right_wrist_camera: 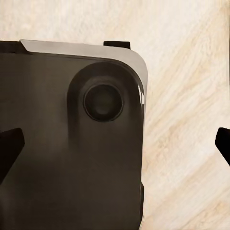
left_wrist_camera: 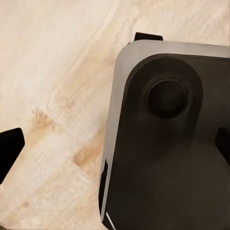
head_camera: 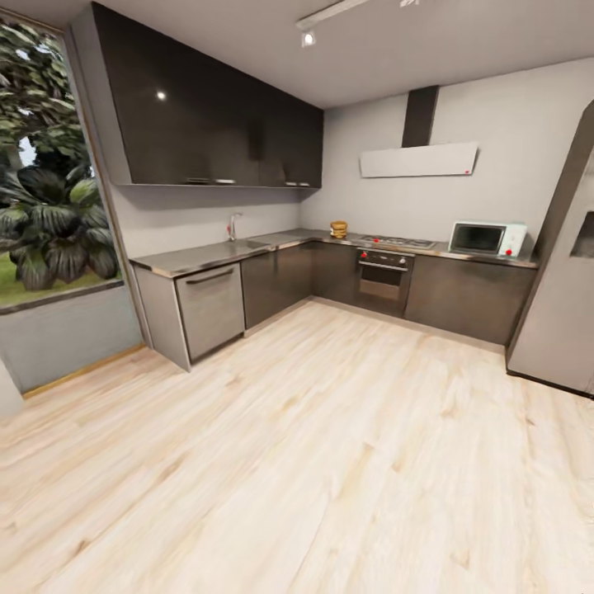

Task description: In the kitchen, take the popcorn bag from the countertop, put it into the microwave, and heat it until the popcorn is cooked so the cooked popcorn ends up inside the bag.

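Note:
From across the room I see the kitchen in the head view. The tan popcorn bag [head_camera: 338, 228] stands on the steel countertop [head_camera: 214, 256] in the far corner, left of the gas hob [head_camera: 399, 242]. To the right of the hob sits the pale mint microwave [head_camera: 487, 238], its dark door closed. My left gripper [left_wrist_camera: 115, 146] hangs open over the floor and my own dark base [left_wrist_camera: 167, 143]. The right gripper [right_wrist_camera: 116, 146] is open too, above the base [right_wrist_camera: 72, 143]. Both hold nothing.
Pale wood floor [head_camera: 330, 454] stretches between me and the cabinets. A steel oven [head_camera: 384, 280] sits under the hob, a tall fridge [head_camera: 561, 313] stands at the right, and a sink tap [head_camera: 233, 224] rises on the left worktop. A large window [head_camera: 49, 165] is at left.

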You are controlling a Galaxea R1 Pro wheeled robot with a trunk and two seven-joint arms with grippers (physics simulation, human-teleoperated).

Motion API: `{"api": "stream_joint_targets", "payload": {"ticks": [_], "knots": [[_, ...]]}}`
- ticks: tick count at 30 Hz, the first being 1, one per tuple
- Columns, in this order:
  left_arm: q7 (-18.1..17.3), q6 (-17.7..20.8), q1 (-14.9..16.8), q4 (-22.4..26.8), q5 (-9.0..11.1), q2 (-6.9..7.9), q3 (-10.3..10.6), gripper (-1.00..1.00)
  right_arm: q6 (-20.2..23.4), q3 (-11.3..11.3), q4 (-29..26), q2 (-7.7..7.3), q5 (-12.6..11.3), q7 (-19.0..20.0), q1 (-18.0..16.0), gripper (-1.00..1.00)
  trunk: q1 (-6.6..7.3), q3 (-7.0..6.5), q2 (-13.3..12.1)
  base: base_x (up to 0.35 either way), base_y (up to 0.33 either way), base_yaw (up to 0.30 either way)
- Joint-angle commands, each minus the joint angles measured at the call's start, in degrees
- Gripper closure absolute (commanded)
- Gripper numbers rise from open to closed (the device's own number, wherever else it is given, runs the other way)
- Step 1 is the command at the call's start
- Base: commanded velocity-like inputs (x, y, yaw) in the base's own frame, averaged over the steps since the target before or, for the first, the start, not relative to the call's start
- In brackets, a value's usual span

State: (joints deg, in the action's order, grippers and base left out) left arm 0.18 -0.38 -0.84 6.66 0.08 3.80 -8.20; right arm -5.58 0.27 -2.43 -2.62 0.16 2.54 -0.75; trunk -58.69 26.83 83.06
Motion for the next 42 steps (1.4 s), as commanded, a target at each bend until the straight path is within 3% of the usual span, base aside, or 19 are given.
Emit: {"api": "stream_joint_targets", "payload": {"ticks": [1, 42], "knots": [[0.0, 0.0, 0.0, 0.1, 0.0, -0.02, -0.3, -1.00, -0.2, 0.0, 0.1, -0.02, 0.0, 0.2, 0.0, -1.00, -0.04, 0.05, 0.0, 0.337, 0.000, -0.276], [0.0, -0.1, 0.0, 0.1, 0.0, -0.02, -0.2, -1.00, -0.2, 0.1, 0.1, -0.02, 0.1, 0.2, 0.0, -1.00, -0.04, 0.36, 0.0, 0.338, 0.000, -0.277]]}}
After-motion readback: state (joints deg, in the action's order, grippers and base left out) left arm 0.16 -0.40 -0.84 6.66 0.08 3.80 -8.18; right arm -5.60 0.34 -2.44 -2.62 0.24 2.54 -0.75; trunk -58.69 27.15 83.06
